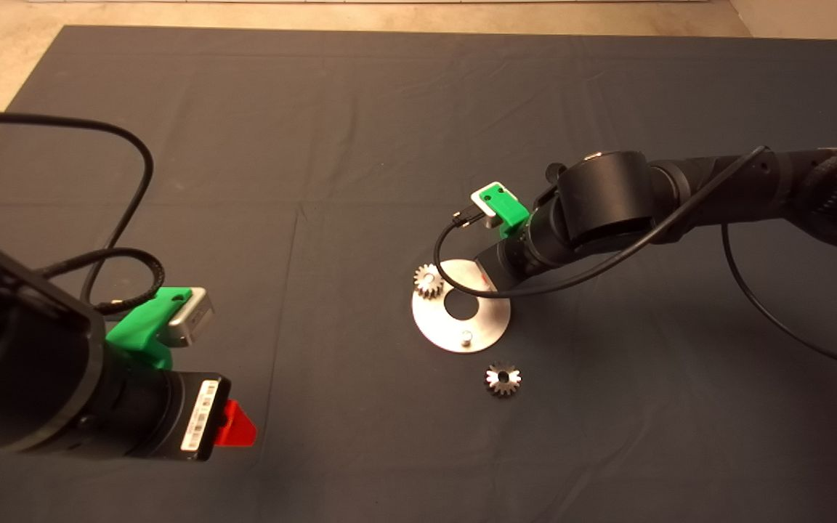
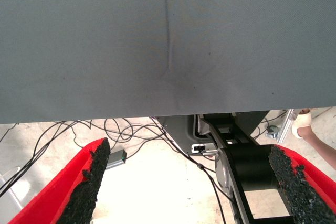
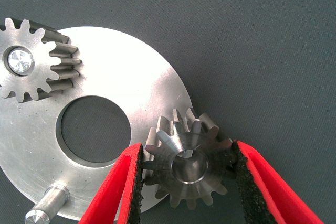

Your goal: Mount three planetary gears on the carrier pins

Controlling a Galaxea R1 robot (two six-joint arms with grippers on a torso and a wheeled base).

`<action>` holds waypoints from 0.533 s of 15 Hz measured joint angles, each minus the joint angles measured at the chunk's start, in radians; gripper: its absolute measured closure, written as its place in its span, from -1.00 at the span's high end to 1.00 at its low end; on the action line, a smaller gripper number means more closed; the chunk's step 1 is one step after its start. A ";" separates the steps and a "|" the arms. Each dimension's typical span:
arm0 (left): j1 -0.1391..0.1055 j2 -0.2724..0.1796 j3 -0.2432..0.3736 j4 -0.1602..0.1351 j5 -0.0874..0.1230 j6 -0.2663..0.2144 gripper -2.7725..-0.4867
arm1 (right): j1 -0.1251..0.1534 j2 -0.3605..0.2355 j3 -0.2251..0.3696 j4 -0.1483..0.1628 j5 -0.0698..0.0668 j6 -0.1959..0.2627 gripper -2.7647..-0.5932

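The round silver disc point(image 1: 491, 319) lies mid-mat with its carrier pins. One planetary gear point(image 1: 429, 280) sits on a pin, its peg tip showing in the bore point(image 3: 21, 60). Another pin point(image 1: 466, 336) point(image 3: 46, 209) stands bare. A second gear point(image 3: 189, 166) is held between the pads of my right gripper point(image 3: 188, 148) over the disc's rim; whatever pin lies under it is hidden. In the head view the right wrist point(image 1: 535, 240) covers that spot. A third gear point(image 1: 503, 378) lies loose on the mat just in front of the disc. My left gripper point(image 1: 235, 426) point(image 2: 190, 148) waits open at the lower left.
The right arm's black cable point(image 1: 462, 280) loops low over the disc's far side. Past the mat edge, the left wrist view shows floor cables point(image 2: 121, 129), the robot's base point(image 2: 247, 166) and a person's foot point(image 2: 304, 121).
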 joint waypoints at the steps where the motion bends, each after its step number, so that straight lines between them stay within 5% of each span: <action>1: 0.000 0.000 0.000 0.000 0.000 0.000 0.48 | 0.000 0.000 0.000 0.000 0.000 0.000 -0.56; 8: 0.000 0.000 0.000 0.000 0.000 0.000 0.48 | 0.000 0.000 0.000 0.000 0.000 0.001 -0.56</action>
